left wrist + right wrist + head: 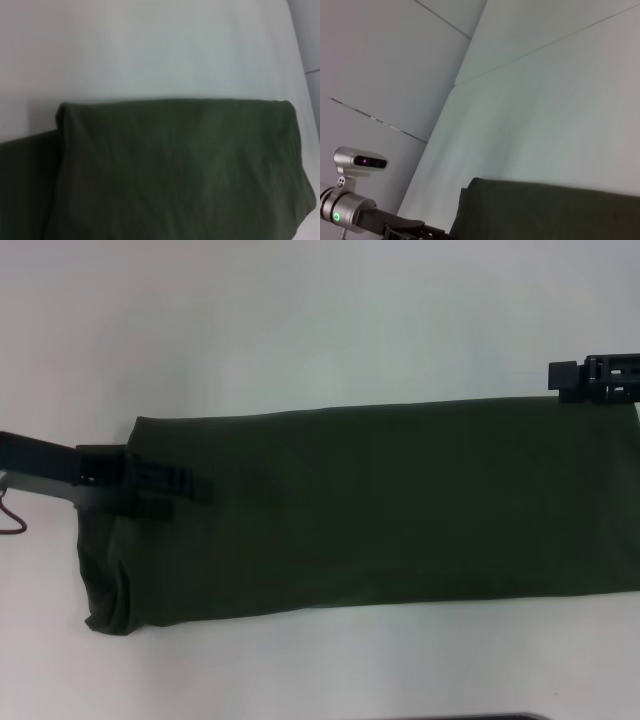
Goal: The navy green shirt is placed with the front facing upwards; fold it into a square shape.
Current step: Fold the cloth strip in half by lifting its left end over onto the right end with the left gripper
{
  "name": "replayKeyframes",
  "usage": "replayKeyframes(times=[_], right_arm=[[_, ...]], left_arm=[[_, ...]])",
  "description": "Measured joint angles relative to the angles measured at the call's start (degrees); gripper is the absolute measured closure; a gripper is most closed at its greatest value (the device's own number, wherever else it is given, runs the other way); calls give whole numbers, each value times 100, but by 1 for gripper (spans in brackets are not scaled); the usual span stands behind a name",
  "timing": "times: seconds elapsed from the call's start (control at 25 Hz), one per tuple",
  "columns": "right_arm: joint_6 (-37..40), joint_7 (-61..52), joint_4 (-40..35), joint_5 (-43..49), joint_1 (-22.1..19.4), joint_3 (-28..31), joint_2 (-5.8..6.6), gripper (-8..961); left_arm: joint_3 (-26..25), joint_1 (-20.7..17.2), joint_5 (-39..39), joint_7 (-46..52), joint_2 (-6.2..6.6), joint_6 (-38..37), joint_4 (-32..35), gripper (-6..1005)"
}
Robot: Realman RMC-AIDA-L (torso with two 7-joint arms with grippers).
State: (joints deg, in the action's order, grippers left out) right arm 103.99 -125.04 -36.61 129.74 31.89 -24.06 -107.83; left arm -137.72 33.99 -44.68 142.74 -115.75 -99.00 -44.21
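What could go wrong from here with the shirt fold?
1. The left gripper sits on the left end of the navy green shirt; if the jaws catch only the top layer, the long band could unfold when lifted.
2. The right gripper is at the far right corner; uneven pulls may skew the edges.
3. The bunched near-left corner could spoil the square.

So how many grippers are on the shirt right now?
2: left gripper at the navy green shirt's left end, right gripper at its far right corner.
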Motion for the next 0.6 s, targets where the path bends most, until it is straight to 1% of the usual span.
replayKeyframes(times=[0.12, 0.24, 0.6], right_arm=[[-12, -3, -10, -4, 0, 1, 9, 124], [-12, -3, -18, -13, 1, 25, 22, 123], [-18, 0, -35, 4, -6, 28, 35, 123]], left_arm=[[13, 47, 140, 69, 4, 94, 115, 141], [30, 105, 458, 217, 6, 301, 173, 142], [20, 130, 636, 221, 57, 455, 232, 144]])
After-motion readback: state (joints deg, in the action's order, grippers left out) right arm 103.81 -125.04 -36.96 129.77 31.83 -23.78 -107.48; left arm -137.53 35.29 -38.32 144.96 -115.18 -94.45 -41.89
